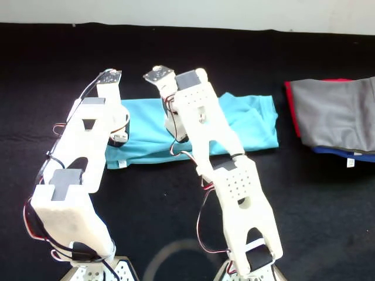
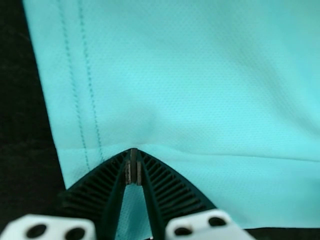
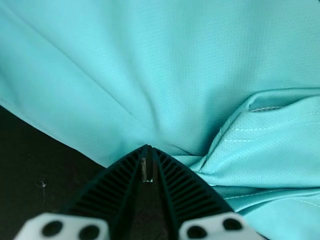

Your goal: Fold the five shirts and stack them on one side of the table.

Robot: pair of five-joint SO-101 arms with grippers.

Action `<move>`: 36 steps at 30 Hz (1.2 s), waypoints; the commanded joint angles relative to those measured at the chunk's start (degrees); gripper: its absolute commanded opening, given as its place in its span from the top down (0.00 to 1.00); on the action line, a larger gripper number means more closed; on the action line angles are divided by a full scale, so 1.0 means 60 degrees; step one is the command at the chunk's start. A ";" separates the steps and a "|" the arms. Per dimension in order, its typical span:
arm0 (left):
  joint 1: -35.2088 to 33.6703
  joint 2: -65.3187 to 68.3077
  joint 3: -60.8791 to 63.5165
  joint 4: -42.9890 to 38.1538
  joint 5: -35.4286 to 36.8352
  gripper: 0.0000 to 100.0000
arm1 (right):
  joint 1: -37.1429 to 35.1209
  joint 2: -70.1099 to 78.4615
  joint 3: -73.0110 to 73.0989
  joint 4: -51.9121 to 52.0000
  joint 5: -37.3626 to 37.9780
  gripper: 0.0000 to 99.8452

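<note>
Turquoise shirt (image 1: 246, 126) lying spread mid-table, left gripper (image 2: 132, 172) pinching its hem with jaws closed, right gripper (image 3: 146, 170) clamping bunched fabric, folded shirts (image 1: 334, 114) sitting stacked well apart on black table (image 1: 176, 199).

The turquoise shirt (image 2: 200, 75) is matt, finely pitted knit cloth with stitched hems, the left pincer (image 2: 133, 172) and right pincer (image 3: 146, 170) are ribbed black plastic, the arms (image 1: 234, 181) smooth white plastic, the surface (image 1: 146, 199) matt black.
</note>
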 commanded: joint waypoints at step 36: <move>-0.0227 -0.0125 -0.0139 -0.0337 0.0044 0.99 | 0.1443 -0.3114 0.1385 0.0183 -0.2110 0.84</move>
